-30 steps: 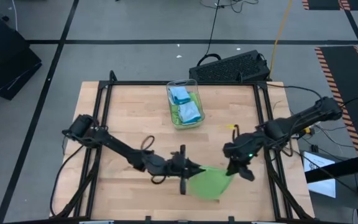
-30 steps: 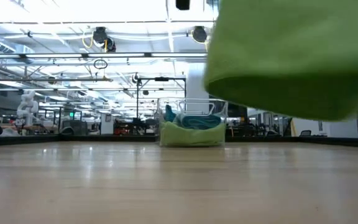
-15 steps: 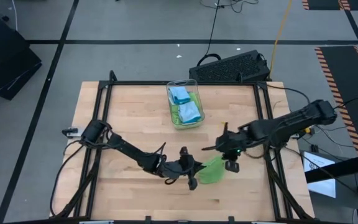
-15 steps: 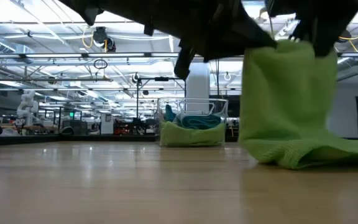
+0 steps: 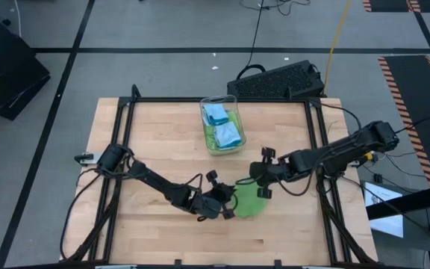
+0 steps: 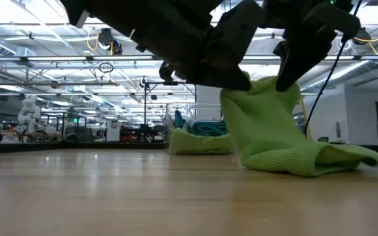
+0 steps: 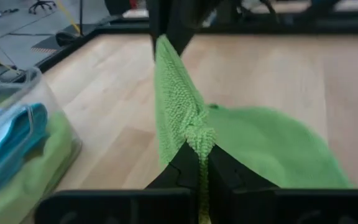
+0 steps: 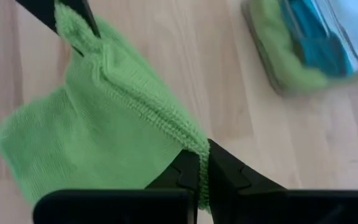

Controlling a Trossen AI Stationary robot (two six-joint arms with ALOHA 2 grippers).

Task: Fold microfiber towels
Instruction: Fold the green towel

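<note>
Left gripper (image 5: pixel 228 202): your fingers are pinched together on one corner of the lime green towel (image 5: pixel 248 202), low over the front middle of the table (image 5: pixel 163 134); the left wrist view shows the hem bunched between the closed tips

Right gripper (image 5: pixel 258 187): you have it clamped on the opposite corner of the same towel, just beside the left gripper and slightly further back; the right wrist view shows the stitched edge running straight into the closed tips

Lime green towel: you hold its upper edge stretched between both grippers and raised off the wood, while the lower part sags and lies crumpled on the table, as the low view shows (image 6: pixel 274 141)

Clear plastic bin (image 5: pixel 234 119): you will find it at the back middle of the table, well apart from both grippers

Bin contents: light blue towels (image 5: pixel 222 123) lie on top of green ones (image 5: pixel 213 139) inside it

Room beyond the table: a hall with overhead lights is visible to you
</note>
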